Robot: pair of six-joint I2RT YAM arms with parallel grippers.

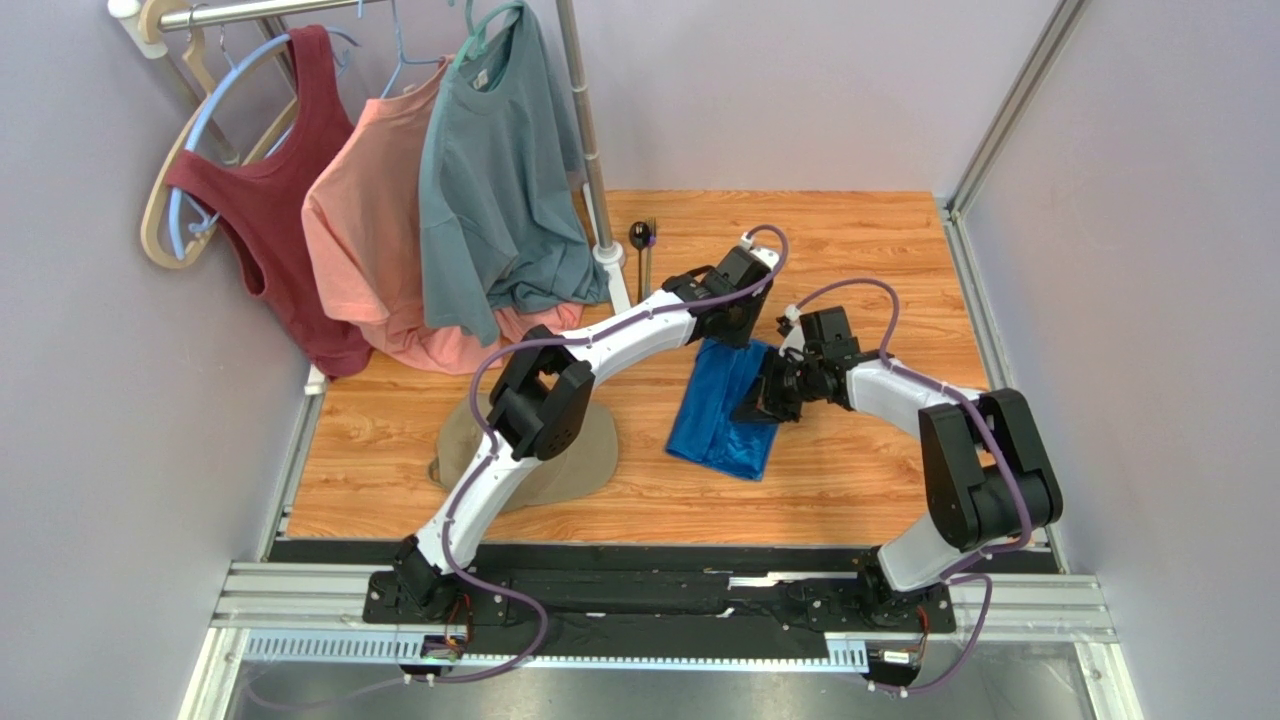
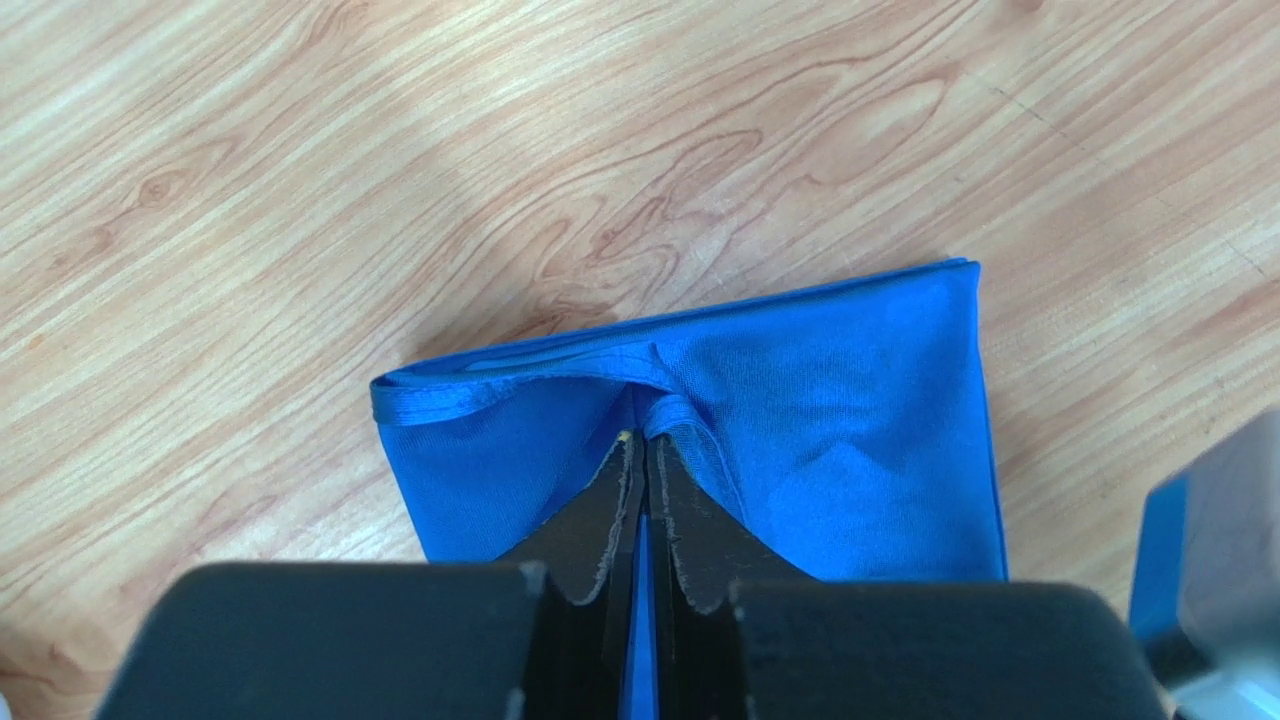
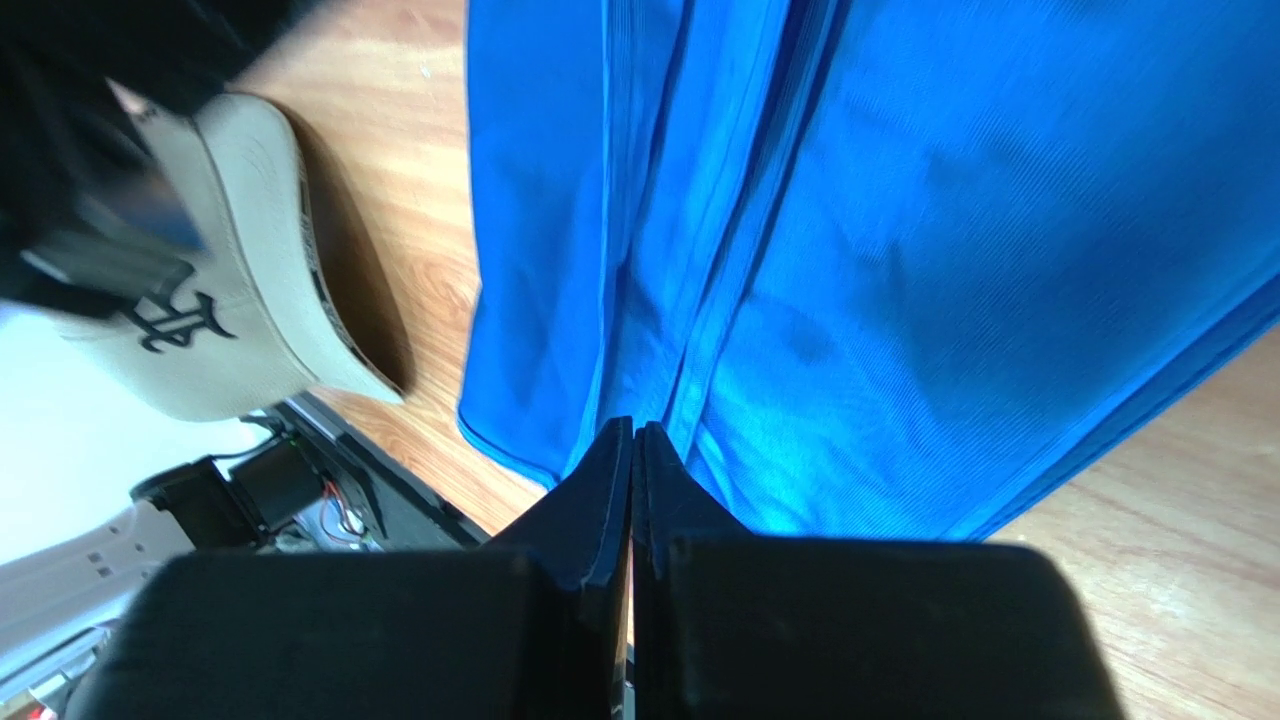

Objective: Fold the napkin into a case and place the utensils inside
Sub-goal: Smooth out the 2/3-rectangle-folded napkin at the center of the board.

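Currently folding: napkin lies part-folded on the table, centre-right. Left gripper pinches its far hem; right gripper is clamped shut over the napkin's middle (cloth inside? unclear). Next: lift both, fold evenly.

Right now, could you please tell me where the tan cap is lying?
In the top view the tan cap lies on the table's near left part, partly under the left arm's elbow, left of the blue napkin.
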